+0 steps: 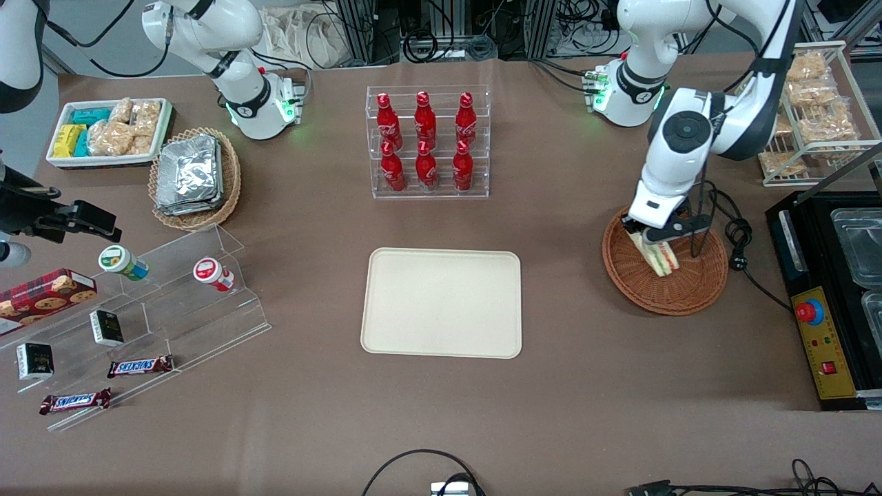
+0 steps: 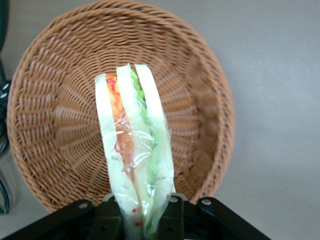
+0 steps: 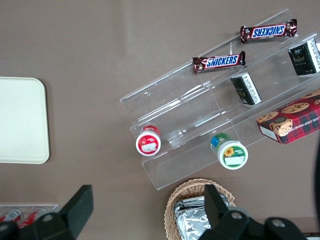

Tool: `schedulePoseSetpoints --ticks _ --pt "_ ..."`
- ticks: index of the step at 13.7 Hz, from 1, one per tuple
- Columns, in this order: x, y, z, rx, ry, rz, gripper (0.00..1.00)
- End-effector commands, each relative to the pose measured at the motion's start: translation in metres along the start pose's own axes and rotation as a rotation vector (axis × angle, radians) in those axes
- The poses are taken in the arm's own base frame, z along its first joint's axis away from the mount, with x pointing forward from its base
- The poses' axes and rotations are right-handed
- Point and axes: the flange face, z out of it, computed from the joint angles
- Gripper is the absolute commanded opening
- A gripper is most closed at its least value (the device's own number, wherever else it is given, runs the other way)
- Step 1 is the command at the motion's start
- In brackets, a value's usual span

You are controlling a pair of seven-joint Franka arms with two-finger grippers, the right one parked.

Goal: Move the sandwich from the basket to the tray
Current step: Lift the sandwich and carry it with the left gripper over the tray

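The sandwich (image 1: 657,253), a plastic-wrapped wedge of white bread with red, orange and green filling, hangs over the reddish-brown wicker basket (image 1: 689,289) at the working arm's end of the table. My left gripper (image 1: 654,234) is shut on the sandwich's narrow end and holds it well above the basket floor. In the left wrist view the sandwich (image 2: 134,150) is pinched between the black fingers (image 2: 172,215), with the basket (image 2: 55,115) beneath it. The cream-beige tray (image 1: 442,302) lies flat at the table's middle, toward the parked arm from the basket; its edge shows in the right wrist view (image 3: 22,120).
A clear rack of red bottles (image 1: 427,141) stands farther from the front camera than the tray. A black machine (image 1: 834,296) and a cable (image 1: 737,241) lie beside the basket. A wire rack of snacks (image 1: 813,110), a tan basket of foil packets (image 1: 193,176), a white snack bin (image 1: 110,131) and clear steps (image 1: 138,324) also stand around.
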Motion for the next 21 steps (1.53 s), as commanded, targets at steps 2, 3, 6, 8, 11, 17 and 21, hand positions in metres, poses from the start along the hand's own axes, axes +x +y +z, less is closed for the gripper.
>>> schedulePoseSetpoints --ticks 2,3,6,8,11,17,21 --pt "0.001 0.031 -0.029 -0.051 0.036 0.185 0.14" --pt "0.003 0.042 -0.038 -0.084 0.043 0.226 0.14" --pt "0.005 0.079 -0.062 -0.204 0.046 0.327 0.17" --pt "0.004 0.107 -0.065 -0.248 0.034 0.345 0.17" --pt "0.008 0.158 -0.065 -0.313 0.004 0.365 0.17" --pt "0.021 0.238 -0.039 -0.356 -0.045 0.383 0.21" --pt "0.024 0.274 -0.018 -0.375 -0.047 0.385 0.21"
